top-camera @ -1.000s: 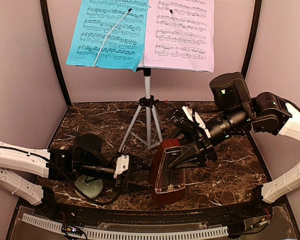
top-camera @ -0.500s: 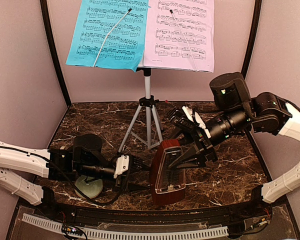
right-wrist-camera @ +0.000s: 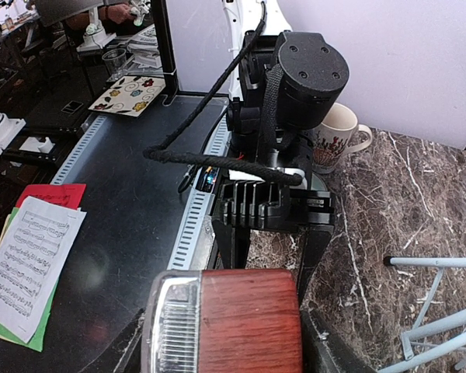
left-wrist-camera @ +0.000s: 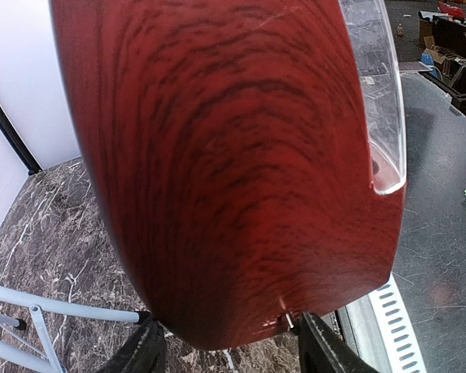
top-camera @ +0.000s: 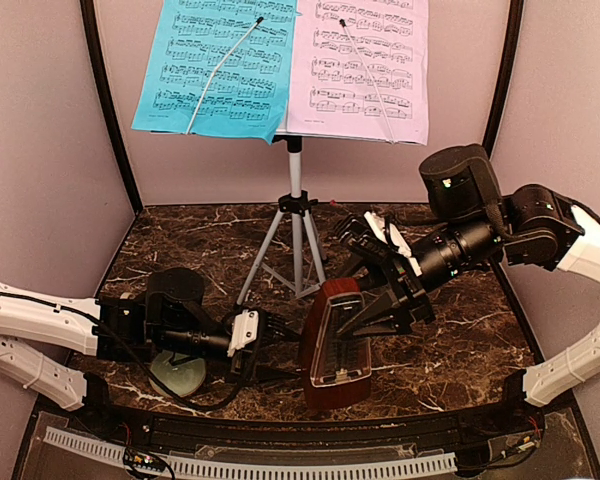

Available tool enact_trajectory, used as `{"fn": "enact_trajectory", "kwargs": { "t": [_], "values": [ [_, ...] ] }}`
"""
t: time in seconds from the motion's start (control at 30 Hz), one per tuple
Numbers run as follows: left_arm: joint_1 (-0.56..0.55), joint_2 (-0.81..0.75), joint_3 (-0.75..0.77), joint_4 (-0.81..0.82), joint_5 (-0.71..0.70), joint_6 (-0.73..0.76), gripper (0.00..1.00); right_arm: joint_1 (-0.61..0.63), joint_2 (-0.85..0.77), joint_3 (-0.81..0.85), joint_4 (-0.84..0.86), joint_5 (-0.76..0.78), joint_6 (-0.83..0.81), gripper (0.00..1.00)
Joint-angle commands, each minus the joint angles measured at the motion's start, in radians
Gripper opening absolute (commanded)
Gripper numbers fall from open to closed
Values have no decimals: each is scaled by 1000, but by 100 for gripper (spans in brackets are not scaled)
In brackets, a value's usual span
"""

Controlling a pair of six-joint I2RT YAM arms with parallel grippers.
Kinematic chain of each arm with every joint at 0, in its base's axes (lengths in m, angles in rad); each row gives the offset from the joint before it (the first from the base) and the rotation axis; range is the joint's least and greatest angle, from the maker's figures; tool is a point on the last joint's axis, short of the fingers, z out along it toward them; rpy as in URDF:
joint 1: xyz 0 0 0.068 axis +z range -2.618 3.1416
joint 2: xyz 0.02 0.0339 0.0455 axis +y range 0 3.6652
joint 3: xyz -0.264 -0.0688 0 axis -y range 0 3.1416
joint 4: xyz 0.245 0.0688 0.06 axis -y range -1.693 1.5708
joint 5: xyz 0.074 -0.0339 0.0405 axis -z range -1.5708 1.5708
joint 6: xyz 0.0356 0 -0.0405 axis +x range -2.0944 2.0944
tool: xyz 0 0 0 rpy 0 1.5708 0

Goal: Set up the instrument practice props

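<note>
Top external view: green bowl (top-camera: pixel 178 372) sat at the near left edge of the marbled tabletop (top-camera: pixel 450 340), partly under the left arm. Left pincer (top-camera: pixel 278 350) lay low, reaching in sideways to the left flank of the dark-red metronome (top-camera: pixel 335 345). Left wrist view was almost filled by the red woodgrain side, with both fingers (left-wrist-camera: pixel 144 353) poking up at the lower edge, one on each side of the body; could not tell whether they pressed on it or just flanked it. Metronome was held in the air above the front middle of the tabletop, base down, clear front cover toward the near edge. Right pincer (top-camera: pixel 372 308) came in from the right at a downward slant and pinched the metronome's upper part; right wrist view showed the narrow top between its two fingers. Same view caught a beige mug (right-wrist-camera: pixel 338 140) on the tabletop behind the left arm, close to the wall. Further back, silver music stand (top-camera: pixel 295 235) stood on its tripod, centre rear, apart from the metronome. Up on its desk, blue page (top-camera: pixel 220 65) on the left and pink page (top-camera: pixel 365 65) on the right, side by side, edges touching, each crossed by a thin wire arm
</note>
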Motion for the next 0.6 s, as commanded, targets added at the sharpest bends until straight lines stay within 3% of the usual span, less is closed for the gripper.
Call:
{"fn": "enact_trajectory", "kwargs": {
  "t": [0.0,0.37,0.57],
  "values": [
    [-6,-18,18,-4,29,21,59,7,-34,50,148,-20,-5,12],
    [-6,-18,18,-3,24,20,57,8,-37,52,154,-22,-1,11],
    [-6,-7,28,3,10,6,74,9,-41,47,169,-22,2,11]
  ]
}}
